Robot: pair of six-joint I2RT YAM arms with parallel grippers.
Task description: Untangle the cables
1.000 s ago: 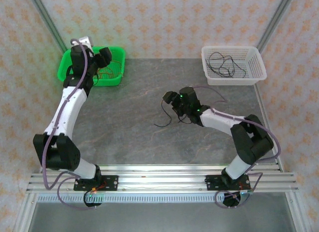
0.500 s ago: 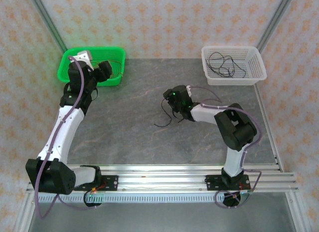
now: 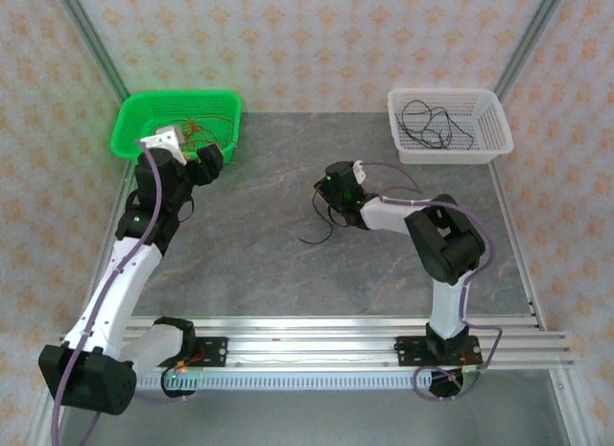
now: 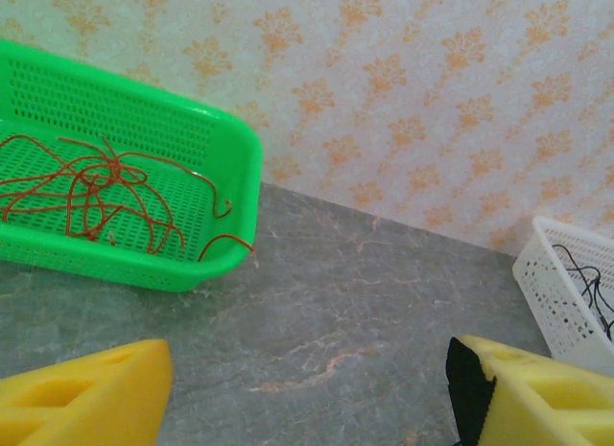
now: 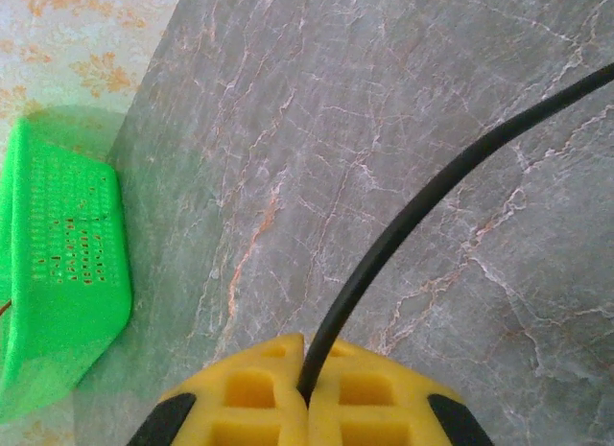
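My right gripper (image 5: 307, 374) clamped on thin black wire (image 5: 432, 192), nearer arm to white perforated plastic basket (image 3: 451, 154); wire trails away from basket; left gripper (image 4: 307, 398) wide open, empty.

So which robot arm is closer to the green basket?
Left. The left tool hovers right beside the green basket, at its near edge. The right tool is out at mid-table, shut on a black wire, well away from it.

Left basket (image 3: 182, 93) sits far-left on the surface (image 3: 269, 264), wire tangle (image 4: 96, 182) in it. Right basket (image 3: 451, 152) far-right, wire bundle (image 3: 432, 120) in it. Loose wire (image 5: 432, 192) mid-surface, right gripper (image 5: 307, 364) at its far end. Left gripper (image 4: 309, 369) just before left basket.
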